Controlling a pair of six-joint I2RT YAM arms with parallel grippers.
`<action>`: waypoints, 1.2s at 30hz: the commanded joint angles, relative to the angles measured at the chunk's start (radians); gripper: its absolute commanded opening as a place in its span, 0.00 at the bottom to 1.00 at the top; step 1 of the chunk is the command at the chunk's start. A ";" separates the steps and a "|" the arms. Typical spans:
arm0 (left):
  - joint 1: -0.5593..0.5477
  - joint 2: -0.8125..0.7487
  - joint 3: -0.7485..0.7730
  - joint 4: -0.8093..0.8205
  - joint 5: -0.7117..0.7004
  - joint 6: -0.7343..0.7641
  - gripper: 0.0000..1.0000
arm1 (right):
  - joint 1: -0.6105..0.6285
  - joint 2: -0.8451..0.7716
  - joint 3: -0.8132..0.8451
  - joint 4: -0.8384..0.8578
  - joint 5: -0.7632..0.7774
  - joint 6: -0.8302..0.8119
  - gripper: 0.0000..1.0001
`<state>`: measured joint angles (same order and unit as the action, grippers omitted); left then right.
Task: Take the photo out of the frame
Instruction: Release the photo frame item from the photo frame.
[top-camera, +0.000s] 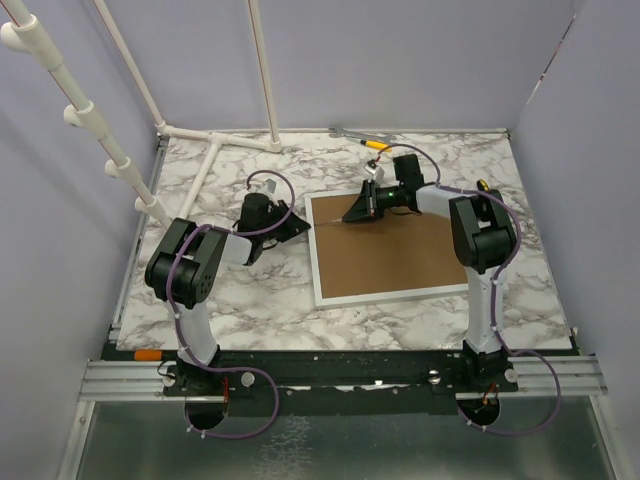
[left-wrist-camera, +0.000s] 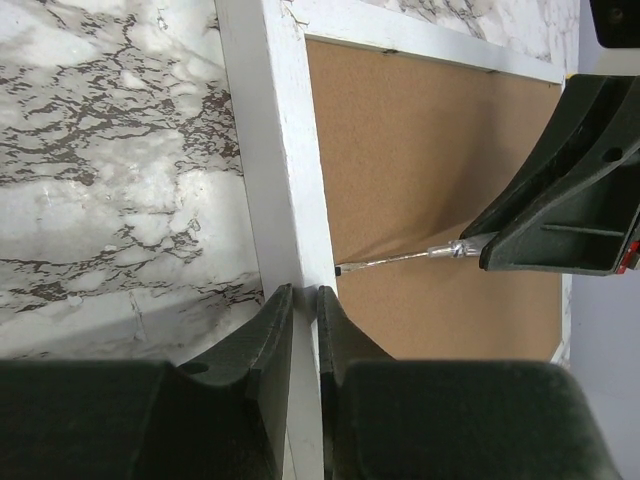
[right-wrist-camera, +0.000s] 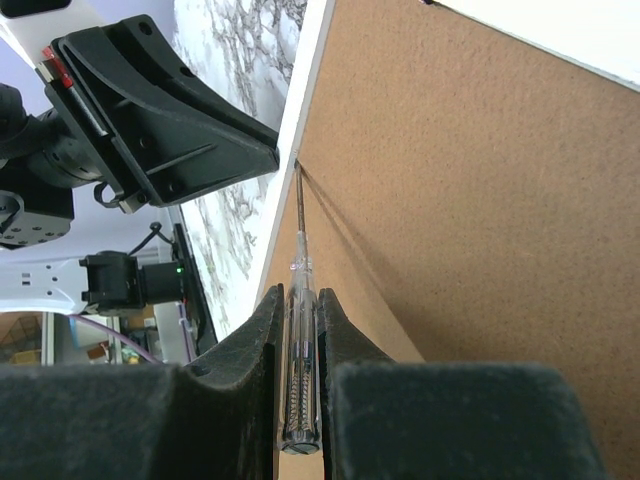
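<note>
— Why is the frame (top-camera: 390, 297) lying face down on the bench (top-camera: 250, 300)?

— So its brown backing board (top-camera: 400, 260) faces up. The photo is not in sight anywhere. My guess is that it sits under that board, so the board has to lift first.

— And the right claw (right-wrist-camera: 297, 305)?

— It is clamped on a clear-handled screwdriver (right-wrist-camera: 298, 350). The thin shaft runs low across the board, and its tip sits right where the board meets the frame's left side. Held that flat, it looks meant to slip under the board's edge and pry it up, or to push a retaining tab aside. The tip is too small for me to say which.

— What is the left claw (left-wrist-camera: 305, 300) doing there?

— It hangs over the same white edge, just beside the screwdriver tip. Its fingers are nearly together, with a slim gap between them. I cannot tell whether they pinch anything. I think it is placed there to steady the frame, because a light frame would probably slide on the marble under the prying.

— How far along is the task?

— It is early, I'd say. The board lies flat in the frame and the photo is not out.
</note>
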<state>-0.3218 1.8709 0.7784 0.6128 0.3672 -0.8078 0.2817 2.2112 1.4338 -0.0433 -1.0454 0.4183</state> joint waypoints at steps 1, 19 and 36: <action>-0.005 0.026 0.030 0.028 0.046 -0.005 0.15 | 0.016 0.041 0.029 -0.023 -0.002 -0.012 0.01; -0.006 0.048 0.039 0.029 0.065 -0.011 0.14 | 0.044 0.060 0.063 -0.026 -0.021 -0.001 0.01; -0.022 0.061 0.049 0.030 0.081 -0.011 0.14 | 0.064 0.094 0.071 0.022 -0.069 0.030 0.01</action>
<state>-0.3103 1.8950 0.7986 0.6277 0.3786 -0.8116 0.2859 2.2517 1.4860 -0.0452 -1.0706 0.4297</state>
